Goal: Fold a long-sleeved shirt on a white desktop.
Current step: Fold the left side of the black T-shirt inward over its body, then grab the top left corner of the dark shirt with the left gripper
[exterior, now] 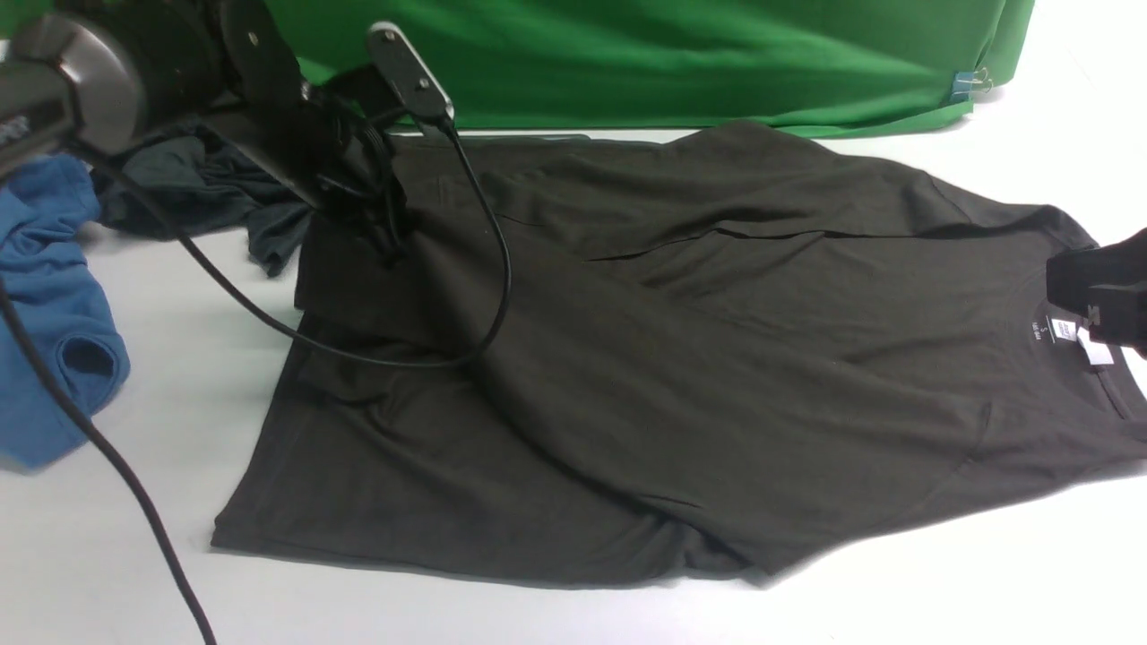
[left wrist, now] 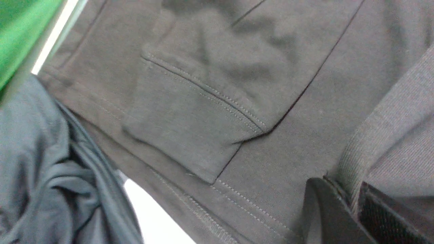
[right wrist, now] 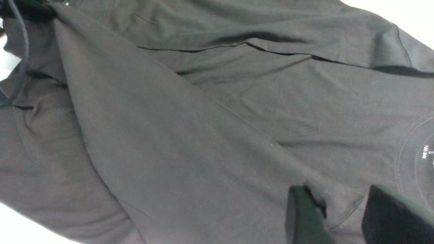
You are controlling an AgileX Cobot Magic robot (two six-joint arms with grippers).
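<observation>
The long-sleeved shirt (exterior: pixel 681 358) lies spread on the white desktop (exterior: pixel 896 591), its collar and white neck label (exterior: pixel 1062 330) at the right. One sleeve runs diagonally across the body up to my left gripper (exterior: pixel 390 251), at the shirt's far left. In the left wrist view that gripper (left wrist: pixel 352 196) is shut on the sleeve's ribbed cuff, and another cuff (left wrist: pixel 190 135) lies flat on the shirt below. My right gripper (exterior: pixel 1098 287) sits at the right edge by the collar. In the right wrist view it (right wrist: pixel 342 210) stands open over the shoulder seam.
A smaller dark grey-green garment (exterior: pixel 197 193) and a blue garment (exterior: pixel 54 296) lie bunched at the far left. The green cloth backdrop (exterior: pixel 672 63) hangs along the back. A black cable (exterior: pixel 484 296) from the left arm loops over the shirt.
</observation>
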